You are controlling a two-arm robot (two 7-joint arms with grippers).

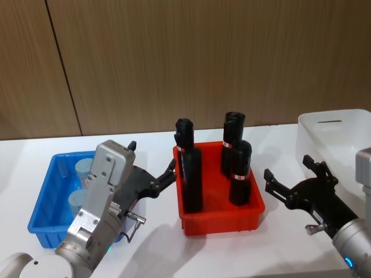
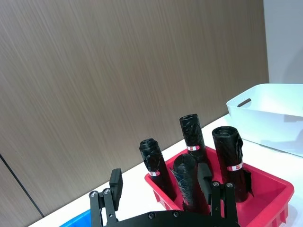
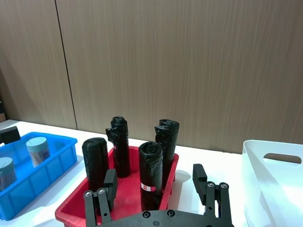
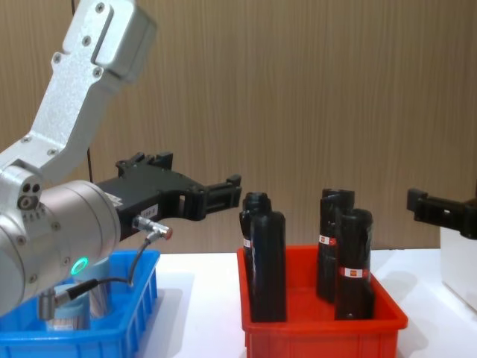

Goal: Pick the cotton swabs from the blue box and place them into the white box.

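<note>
1. Bright and evenly lit in all views; diffuse, from overhead.
2. Soft, faint shadowing on the worktop (image 1: 156, 249) close around the red bin (image 1: 220, 223); no hard edges.
3. Mild sheen on the black bottles (image 4: 268, 246); close to washed out on the white box (image 1: 336, 136).
4. Sharp in the head and wrist views.
5. Slightly soft on the near left arm (image 4: 52, 224) in the chest view, with gentle glare on its pale metal.

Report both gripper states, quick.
Left gripper: open, holding nothing.
Right gripper: open, holding nothing.
</note>
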